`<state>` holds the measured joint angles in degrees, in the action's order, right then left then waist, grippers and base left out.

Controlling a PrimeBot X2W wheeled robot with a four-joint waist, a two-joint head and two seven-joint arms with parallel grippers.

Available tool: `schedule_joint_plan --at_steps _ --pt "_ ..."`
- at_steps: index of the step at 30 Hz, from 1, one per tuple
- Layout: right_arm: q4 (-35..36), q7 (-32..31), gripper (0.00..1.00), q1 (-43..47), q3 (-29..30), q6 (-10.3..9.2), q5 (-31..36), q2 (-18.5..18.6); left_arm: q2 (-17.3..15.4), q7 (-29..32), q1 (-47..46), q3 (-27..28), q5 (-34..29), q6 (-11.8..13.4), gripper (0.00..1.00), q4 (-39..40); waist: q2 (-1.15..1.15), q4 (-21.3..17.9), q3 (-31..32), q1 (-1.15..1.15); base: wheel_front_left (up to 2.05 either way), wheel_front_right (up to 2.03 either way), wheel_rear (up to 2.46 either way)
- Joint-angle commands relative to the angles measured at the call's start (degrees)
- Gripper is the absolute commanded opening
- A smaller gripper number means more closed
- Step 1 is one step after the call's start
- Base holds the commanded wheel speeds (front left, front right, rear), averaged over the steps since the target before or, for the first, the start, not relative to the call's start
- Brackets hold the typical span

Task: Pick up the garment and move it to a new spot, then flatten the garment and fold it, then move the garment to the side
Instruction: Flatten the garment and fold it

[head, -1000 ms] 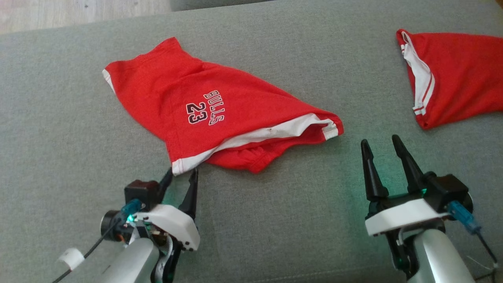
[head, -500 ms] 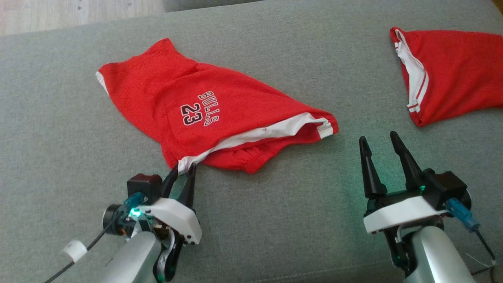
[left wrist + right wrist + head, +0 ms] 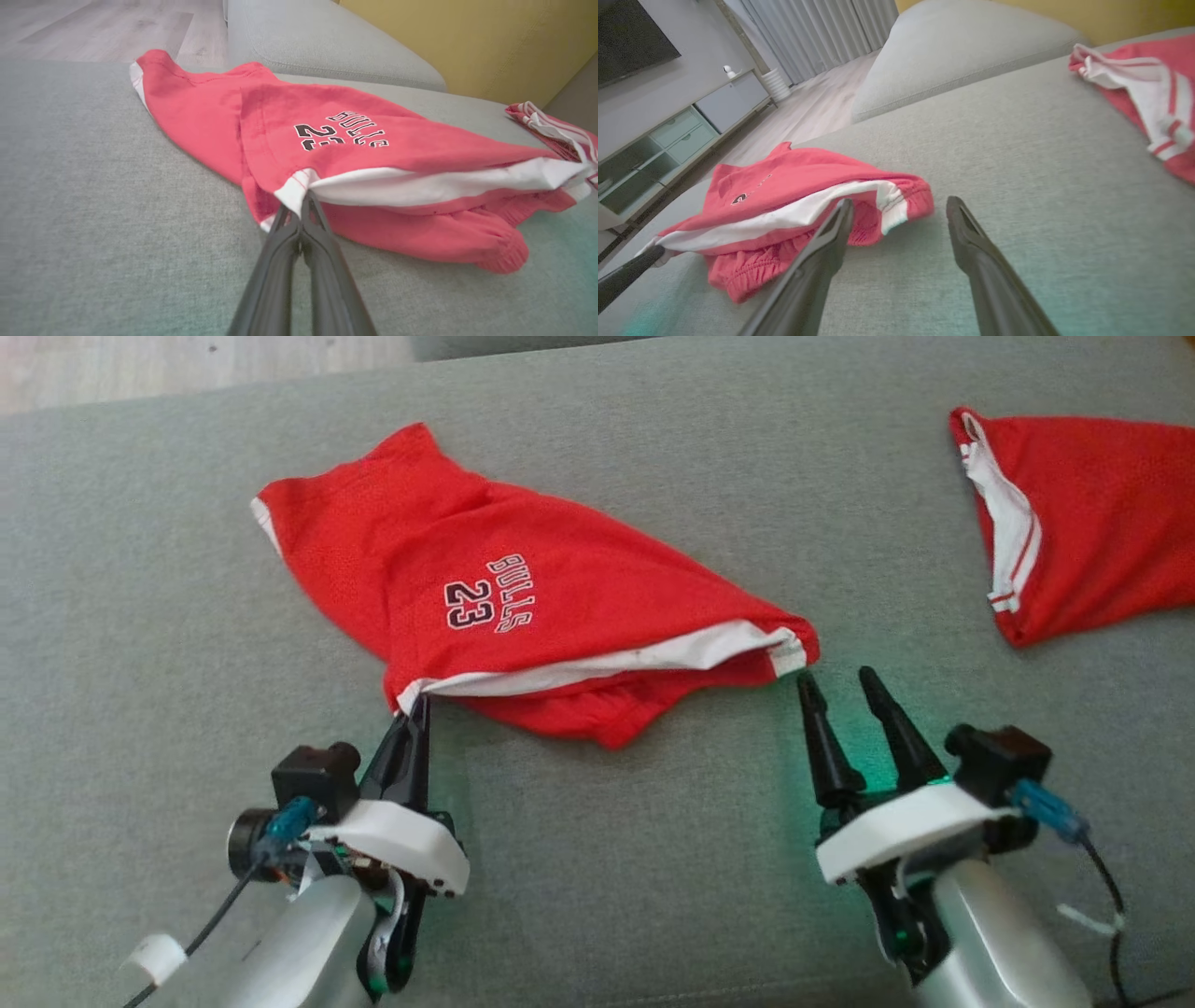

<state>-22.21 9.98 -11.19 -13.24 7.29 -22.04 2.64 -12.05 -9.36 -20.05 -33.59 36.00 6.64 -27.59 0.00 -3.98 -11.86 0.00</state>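
1. Left wrist view first: your left gripper (image 3: pixel 301 212) has its fingers pressed together on the white-trimmed near corner of the garment (image 3: pixel 327 154). Before you lift, check that the pinch holds the trim itself and not just its edge.
2. Your right gripper (image 3: pixel 837 677) is empty, its fingers spread, with the tips just short of the garment's other white-banded corner. Ease it forward so one finger slides under that corner and one over it, then close.
3. The garment lies rumpled on the grey sofa seat (image 3: pixel 653 859), print side up, with a lower layer bunched beneath the white band. I'd judge it lifts more evenly if you catch both layers.
4. Further right and well apart lies a second red garment (image 3: pixel 1083 523). Keep your carry away from it.
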Motion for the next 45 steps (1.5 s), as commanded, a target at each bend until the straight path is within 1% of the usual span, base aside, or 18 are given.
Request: schedule_joint_plan --at_steps 1,6,10,17,26,34,36,37,38,39,42,45 --pt "-0.2 -0.4 1.00 -3.1 -2.2 0.20 -1.3 0.2 -1.3 -0.9 -1.7 2.0 0.2 0.5 0.00 2.0 0.00 0.8 -0.1 0.00 0.00 0.00 0.00" --pt "-6.2 -1.4 1.00 -6.7 -5.2 0.20 -4.2 0.2 -1.4 -0.8 -1.6 1.6 -0.1 0.9 0.00 3.8 0.00 2.1 -0.3 0.00 0.00 0.00 0.00" --pt "-10.5 -0.9 1.00 -9.3 -6.3 0.20 -5.5 0.2 -1.5 -0.6 -1.6 1.3 -0.3 1.3 0.00 4.8 0.00 2.8 -0.6 0.00 0.00 0.00 0.00" --pt "-15.2 1.1 1.00 -11.1 -7.4 0.20 -6.3 0.2 -1.8 -0.6 -1.6 1.2 -0.2 1.6 0.00 5.6 0.00 3.1 -0.9 0.00 0.00 0.00 0.00" --pt "-16.3 2.5 1.00 -10.1 -7.9 0.20 -7.1 0.2 -2.3 -0.5 -1.5 1.2 0.0 2.0 0.00 6.4 0.00 2.7 -1.2 0.00 0.00 0.00 0.00" --pt "-14.5 3.4 1.00 -12.3 -9.5 0.20 -8.0 0.2 -2.7 -0.2 -1.8 0.9 0.1 2.3 0.00 6.9 0.00 2.8 -1.7 0.00 0.00 0.00 0.00" --pt "-14.1 3.6 0.71 -12.6 -9.6 0.20 -8.1 0.2 -2.7 -0.2 -1.7 0.9 0.1 2.3 0.00 6.9 0.00 2.9 -1.6 0.00 0.00 0.00 0.00" --pt "-13.9 3.7 0.59 -12.7 -9.6 0.20 -8.2 0.2 -2.8 -0.2 -1.7 0.9 0.2 2.3 0.00 6.9 0.00 2.9 -1.6 0.00 0.00 0.00 0.00" --pt "-13.8 3.7 0.54 -12.8 -9.6 0.20 -8.2 0.2 -2.8 -0.2 -1.7 0.9 0.2 2.4 0.00 6.9 0.00 2.9 -1.6 0.00 0.00 0.00 0.00" --pt "-13.6 3.8 0.51 -12.9 -9.5 0.20 -8.2 0.2 -2.8 -0.2 -1.7 0.9 0.2 2.4 0.00 7.0 0.00 2.9 -1.5 0.00 0.00 0.00 0.00" --pt "-13.1 4.0 0.49 -13.1 -9.3 0.20 -8.0 0.2 -3.0 -0.2 -1.7 0.9 0.3 2.5 0.00 7.1 0.00 2.9 -1.5 0.00 0.00 0.00 0.00" --pt "-13.0 4.1 0.44 -13.2 -9.0 0.20 -7.8 0.2 -3.1 -0.2 -1.7 0.9 0.4 2.6 0.00 7.2 0.00 2.8 -1.4 0.00 0.00 0.00 0.00"
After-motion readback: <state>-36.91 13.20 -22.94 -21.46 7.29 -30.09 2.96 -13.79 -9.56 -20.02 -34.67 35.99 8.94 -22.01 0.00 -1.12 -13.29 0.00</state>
